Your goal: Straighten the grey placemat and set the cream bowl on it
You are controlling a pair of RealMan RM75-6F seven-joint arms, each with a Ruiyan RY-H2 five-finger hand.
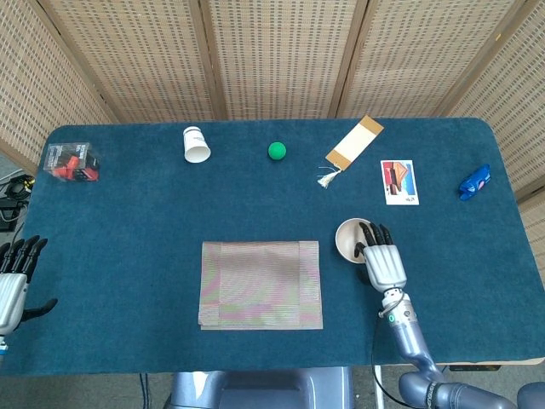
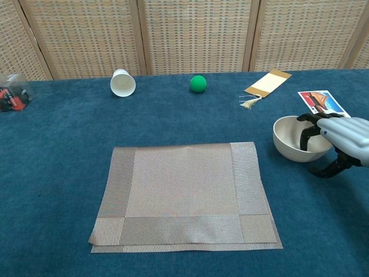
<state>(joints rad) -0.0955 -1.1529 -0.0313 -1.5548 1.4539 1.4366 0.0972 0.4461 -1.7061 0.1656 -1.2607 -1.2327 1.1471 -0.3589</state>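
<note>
The grey placemat (image 1: 260, 284) (image 2: 184, 193) lies flat near the table's front edge, its sides roughly square to the table. To its right the cream bowl (image 1: 347, 239) (image 2: 288, 143) stands upright on the blue cloth, off the mat. My right hand (image 1: 385, 262) (image 2: 343, 137) is at the bowl's near right side. Its fingers (image 2: 305, 124) hook over the rim into the bowl, while the thumb (image 2: 326, 169) stays outside, low by the wall with a small gap. My left hand (image 1: 13, 281) hovers at the far left table edge with fingers spread, holding nothing.
Along the back stand a tipped white cup (image 1: 196, 145), a green ball (image 1: 277, 151), a tan bookmark (image 1: 353, 142) and a picture card (image 1: 398, 181). A blue object (image 1: 474, 181) lies far right, and a clear box of red items (image 1: 71, 162) far left.
</note>
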